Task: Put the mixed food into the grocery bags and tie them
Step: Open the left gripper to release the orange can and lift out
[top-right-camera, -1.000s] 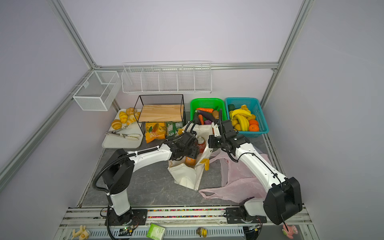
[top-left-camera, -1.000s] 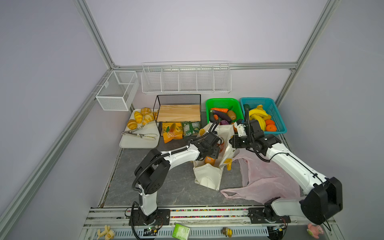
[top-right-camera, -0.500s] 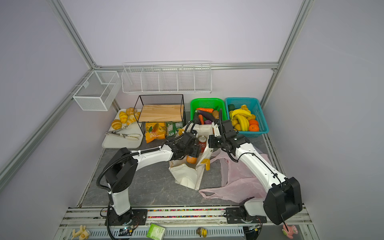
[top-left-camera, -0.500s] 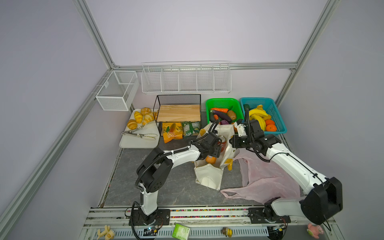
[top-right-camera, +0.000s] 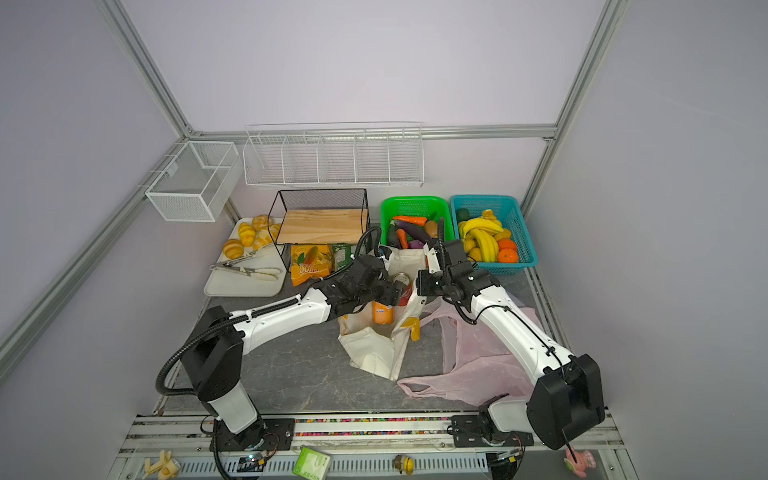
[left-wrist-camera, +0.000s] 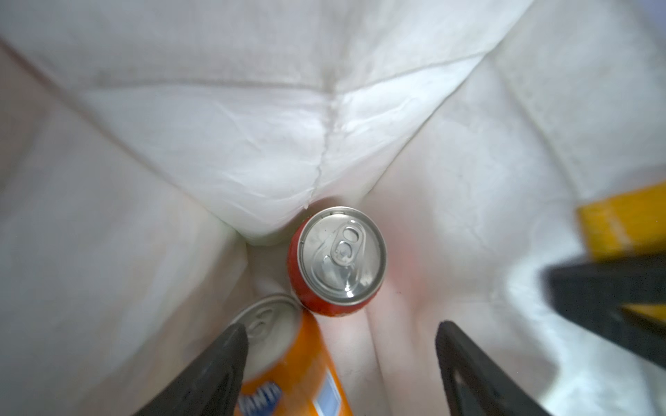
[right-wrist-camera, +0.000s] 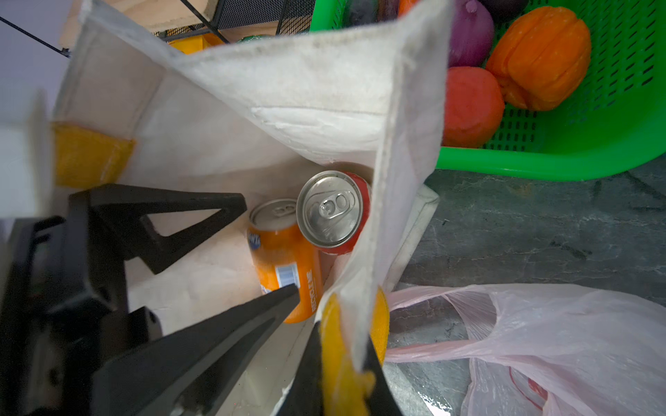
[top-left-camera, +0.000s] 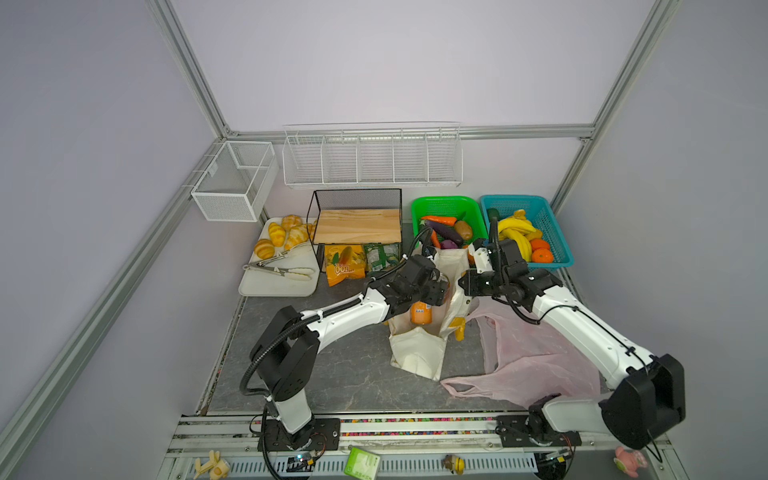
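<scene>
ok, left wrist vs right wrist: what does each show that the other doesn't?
Left wrist only: little, just the seam down the inner fold of the tote. Right wrist only: green basket of vegetables, pink plastic bag, table. Both: red can and orange can inside the tote, the open left gripper over them, and the right gripper shut on the tote's yellow handle.

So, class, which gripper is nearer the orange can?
Left. The left gripper is inside the tote, jaws open right at the orange can. The right gripper is shut on the tote's rim, up beside the can, not touching it.
</scene>
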### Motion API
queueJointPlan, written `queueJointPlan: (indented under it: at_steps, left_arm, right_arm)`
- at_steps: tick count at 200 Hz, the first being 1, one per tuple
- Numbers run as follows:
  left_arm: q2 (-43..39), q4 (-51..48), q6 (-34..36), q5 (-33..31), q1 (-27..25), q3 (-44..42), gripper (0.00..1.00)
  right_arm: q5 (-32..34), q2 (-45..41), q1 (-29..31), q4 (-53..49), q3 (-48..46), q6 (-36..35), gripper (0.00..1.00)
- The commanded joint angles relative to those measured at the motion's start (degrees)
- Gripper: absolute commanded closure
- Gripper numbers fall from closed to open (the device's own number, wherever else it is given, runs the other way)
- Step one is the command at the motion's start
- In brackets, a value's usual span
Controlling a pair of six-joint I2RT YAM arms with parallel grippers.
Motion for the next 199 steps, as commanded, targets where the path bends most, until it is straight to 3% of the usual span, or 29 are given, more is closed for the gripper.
queueJointPlan:
  at_steps: [1, 31, 56, 89, 110, 134, 153, 199]
  left_arm:
    - [-4.95, 0.97, 2.34, 2.26, -0.04, 0.69, 0.17]
    - [-11.44, -0.27, 3.44, 3.99, 0.04, 0.15, 0.18]
    - [-18.34, -2.54, 1.94, -0.29, 0.93, -2.94, 0.19]
    - [-24.86, -12.77, -4.20, -3.98, 7.80, -7.83, 0.20]
    - [-25.50, -15.50, -5.83, 0.61, 11.56, -10.31, 0.20]
    - [-22.85, -15.79, -5.94, 6.03, 11.89, -10.28, 0.22]
    - [-20.62, -14.46, -6.34, 6.17, 11.91, -10.60, 0.34]
    - [-19.48, -14.05, -5.17, 2.93, 12.00, -9.93, 0.79]
  right_arm:
    - [1.17, -0.77, -0.63, 2.25, 0.33, -1.09, 0.91]
    - [1.11, -0.80, -0.71, 2.42, 0.16, -1.01, 0.91]
    - [1.01, -0.76, -0.74, 2.42, 0.07, -0.99, 0.91]
    - [0.83, -0.75, -0.72, 2.59, 0.07, -1.10, 0.91]
    - [0.44, -0.27, -0.76, 3.03, 0.31, -1.09, 0.91]
    - [0.04, 0.32, -0.78, 3.46, 0.55, -0.88, 0.91]
    - [-0.04, 0.21, -0.78, 3.74, 0.33, -0.72, 0.91]
    - [-1.15, -0.73, -0.76, 2.70, 0.44, -2.50, 0.91]
